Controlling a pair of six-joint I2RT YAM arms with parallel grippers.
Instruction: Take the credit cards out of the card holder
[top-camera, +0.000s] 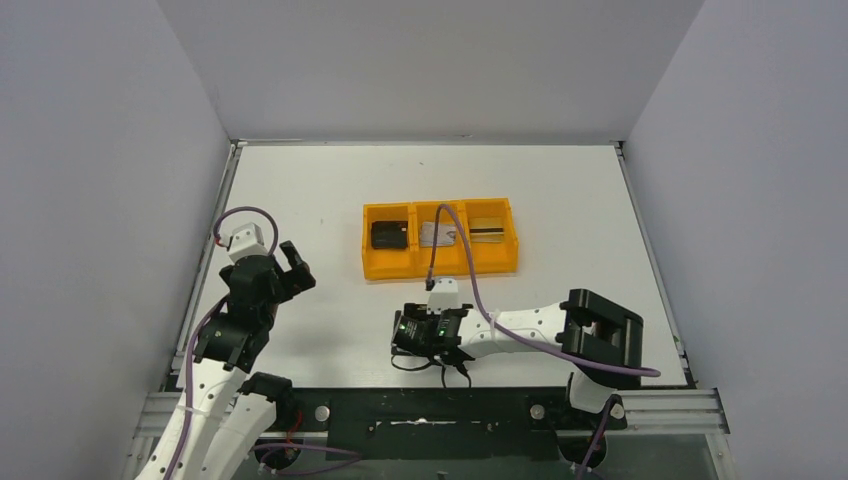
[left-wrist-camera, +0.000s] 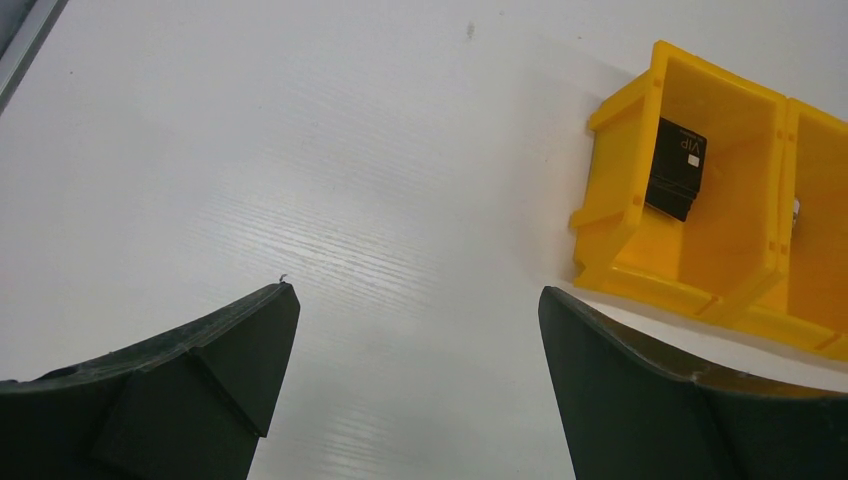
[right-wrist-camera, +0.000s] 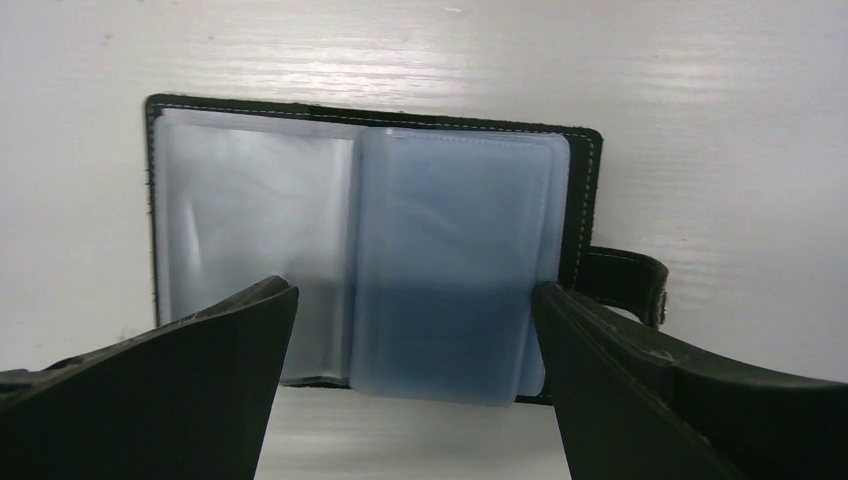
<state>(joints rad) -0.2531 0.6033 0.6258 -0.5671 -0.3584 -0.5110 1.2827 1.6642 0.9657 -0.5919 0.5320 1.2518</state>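
Right wrist view, right hand (right-wrist-camera: 415, 300) spread over open card holder (right-wrist-camera: 360, 230), left hand (left-wrist-camera: 420, 300) spread near orange tray (left-wrist-camera: 605, 240)

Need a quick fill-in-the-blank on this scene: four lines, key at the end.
The tray has ___ compartments.
The gold card lies in its ___ compartment, seen from the top view.
The silver card lies in the ___ compartment.
The card holder under the right claw is ___, not folded shut.
Missing words: three; right; middle; open.
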